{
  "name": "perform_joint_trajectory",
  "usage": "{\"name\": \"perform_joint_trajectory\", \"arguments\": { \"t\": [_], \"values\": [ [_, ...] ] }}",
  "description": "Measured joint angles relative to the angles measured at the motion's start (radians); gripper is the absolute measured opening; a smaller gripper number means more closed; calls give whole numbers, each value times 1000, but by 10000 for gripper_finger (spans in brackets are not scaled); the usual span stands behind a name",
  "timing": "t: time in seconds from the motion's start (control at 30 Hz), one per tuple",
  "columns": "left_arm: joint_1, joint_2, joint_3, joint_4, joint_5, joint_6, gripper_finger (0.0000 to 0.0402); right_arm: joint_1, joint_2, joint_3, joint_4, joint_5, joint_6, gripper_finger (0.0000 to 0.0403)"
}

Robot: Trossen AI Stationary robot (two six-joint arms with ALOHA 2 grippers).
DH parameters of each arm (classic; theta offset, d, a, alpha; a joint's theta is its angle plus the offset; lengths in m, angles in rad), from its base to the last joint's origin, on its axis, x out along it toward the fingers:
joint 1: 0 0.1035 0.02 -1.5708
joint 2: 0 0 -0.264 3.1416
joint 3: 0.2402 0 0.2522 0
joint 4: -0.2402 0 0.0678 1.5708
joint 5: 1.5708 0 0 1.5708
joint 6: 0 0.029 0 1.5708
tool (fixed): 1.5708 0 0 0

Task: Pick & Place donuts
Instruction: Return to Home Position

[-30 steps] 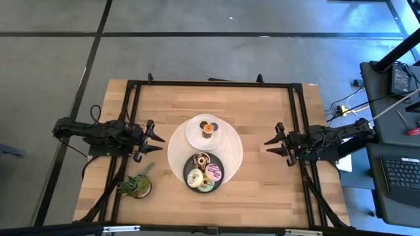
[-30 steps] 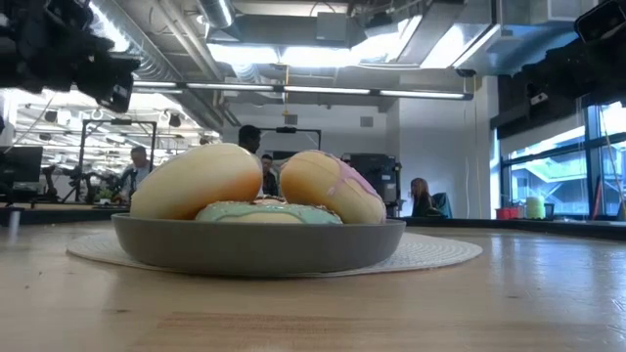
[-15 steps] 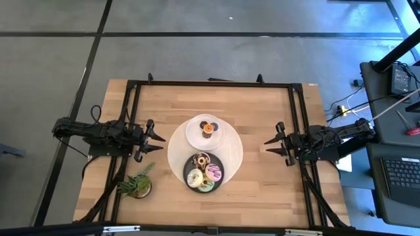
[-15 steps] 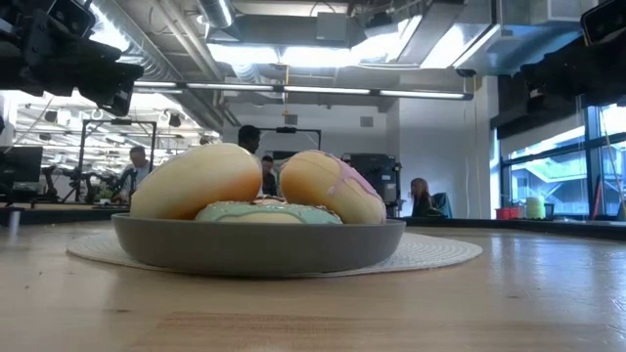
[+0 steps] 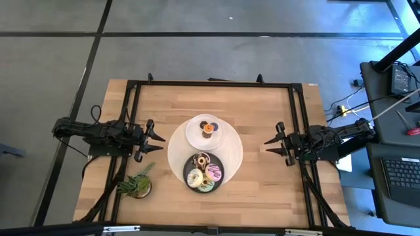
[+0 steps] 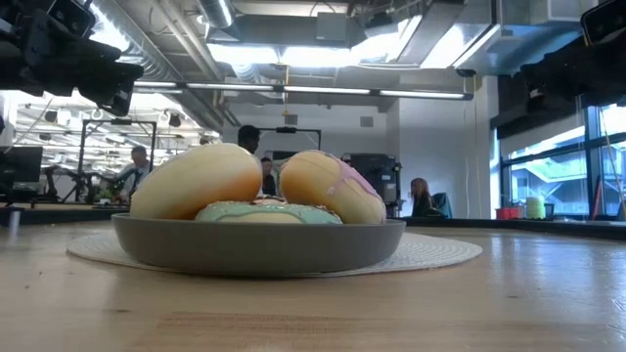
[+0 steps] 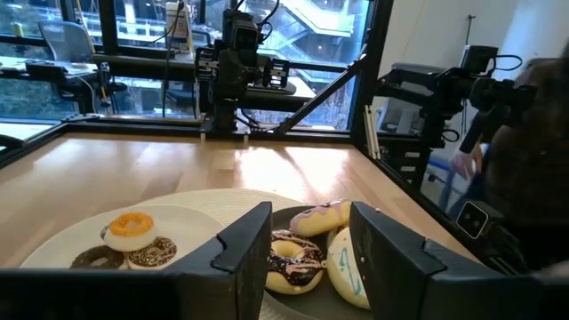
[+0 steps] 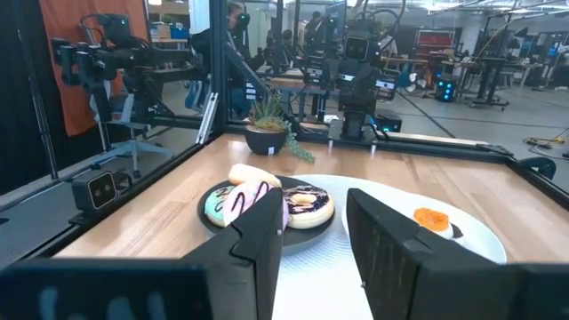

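Donuts (image 5: 203, 172) plated; left gripper (image 5: 159, 143) and right gripper (image 5: 268, 145), open and empty at the table's (image 5: 262, 111) sides, apparently need only finish homing.

Even, soft light from above falls on the pale wooden table (image 5: 262, 111), with only faint shadows. At table height, bright ceiling strip lights (image 6: 323, 91) and a window (image 6: 548, 166) behind the scene shine toward the camera, so the donuts (image 6: 196, 181) carry a soft sheen and the dark grey plate (image 6: 254, 244) casts a thin shadow. In the left wrist view, daylight through tall windows (image 7: 133, 36) lays a pale glare on the wood.
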Motion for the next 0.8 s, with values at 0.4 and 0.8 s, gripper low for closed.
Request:
{"name": "perform_joint_trajectory", "arguments": {
  "t": [0.4,0.8],
  "values": [
    [0,0,0,0,0,0,151,0,0,0,0,-1,1,129],
    [0,0,0,0,0,0,152,0,0,0,0,-1,2,129]
  ]
}}
